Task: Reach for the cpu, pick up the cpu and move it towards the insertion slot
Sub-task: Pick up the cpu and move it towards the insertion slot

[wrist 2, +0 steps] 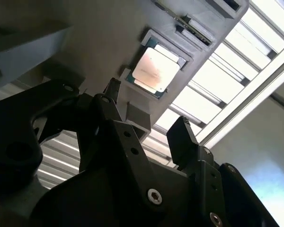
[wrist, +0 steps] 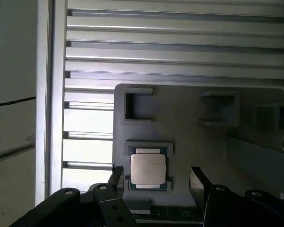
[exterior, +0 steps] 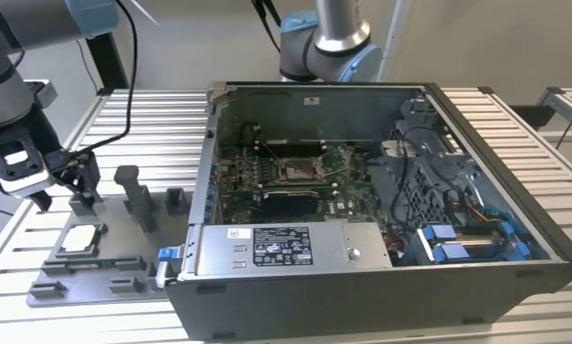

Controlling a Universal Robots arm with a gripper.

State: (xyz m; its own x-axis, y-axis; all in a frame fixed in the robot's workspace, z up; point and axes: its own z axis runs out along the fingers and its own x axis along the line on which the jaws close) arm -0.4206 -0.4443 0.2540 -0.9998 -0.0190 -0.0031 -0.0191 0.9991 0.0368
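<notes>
I'm seeing the cpu (exterior: 80, 239) (wrist: 147, 171) lying flat, silver face up, in its pocket on the grey fixture (exterior: 123, 266), on the desk (exterior: 143, 115) at the exterior view's left. End effector (exterior: 66, 197) (wrist 2: 147, 106) is hovering just above it, fingers spread wide, gripping nothing. Insertion slot (exterior: 300, 168) is sitting well apart, inside the open PC case (exterior: 363, 301).

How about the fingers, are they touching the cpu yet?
Apart. The first wrist view shows bare grey fixture between the cpu and the open fingers on either side.
</notes>
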